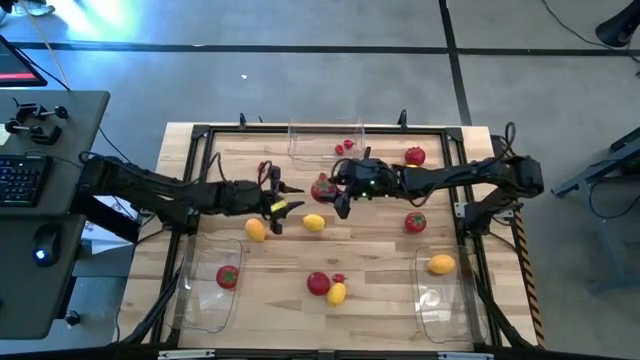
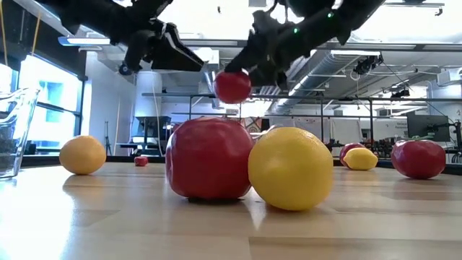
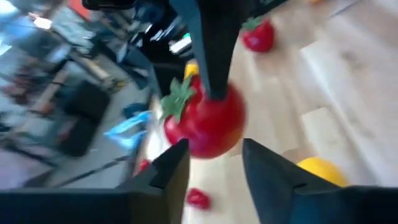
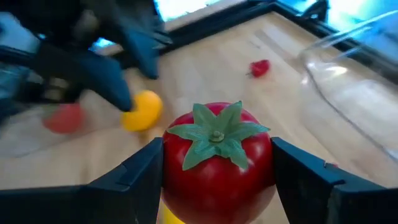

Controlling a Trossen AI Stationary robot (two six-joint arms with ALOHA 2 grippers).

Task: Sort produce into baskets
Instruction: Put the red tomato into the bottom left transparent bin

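Note:
My right gripper (image 1: 326,190) is shut on a red tomato with a green top (image 4: 217,158) above the middle of the table; the tomato also shows in the low view (image 2: 232,85). My left gripper (image 1: 290,198) is open and empty just left of that tomato, its fingers pointing at it (image 3: 205,121). Three clear baskets stand on the table. The far one (image 1: 300,148) holds small red berries. The near left one (image 1: 200,300) holds a tomato (image 1: 227,276). The near right one (image 1: 445,310) holds an orange-coloured fruit. My right gripper pinches the tomato between its two fingers by two opposite sides (image 4: 171,177), and the tomato's green top faces back toward the wrist. The fingers slant down from the table's right. The tomato is lifted clear of the table.
Loose on the table lie a lemon, an orange-coloured fruit, a tomato (image 1: 415,222), another tomato (image 1: 414,156) at the far right, and near the front a tomato (image 1: 318,283) beside a lemon (image 1: 336,293) and a berry (image 1: 339,277). A black metal frame (image 1: 200,135) borders the table.

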